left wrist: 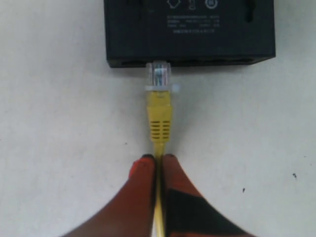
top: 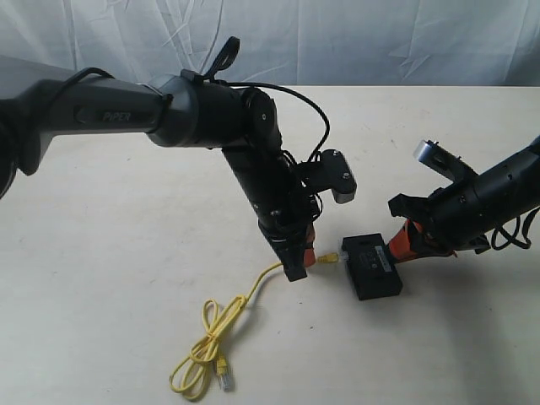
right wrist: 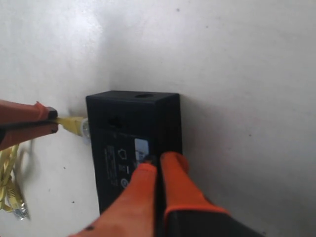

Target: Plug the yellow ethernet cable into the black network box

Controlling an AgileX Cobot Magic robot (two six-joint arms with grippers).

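Note:
The black network box (top: 372, 266) lies flat on the pale table, its white label facing up (right wrist: 142, 146). My left gripper (left wrist: 158, 159) is shut on the yellow ethernet cable (left wrist: 159, 116), just behind the yellow boot. The clear plug (left wrist: 158, 75) has its tip at a port in the box's side (left wrist: 190, 61), and most of the plug shows outside the box. My right gripper (right wrist: 157, 160) is shut, with its orange fingertips resting against the box's right side near the label, holding nothing. The rest of the cable trails in loose loops (top: 207, 346) to the free plug (top: 224, 371).
A white cloth backdrop (top: 337, 38) hangs behind the table's far edge. The left arm's thick black links (top: 253, 160) reach over the middle of the table. The cable's loose loops lie near the front edge, left of the box.

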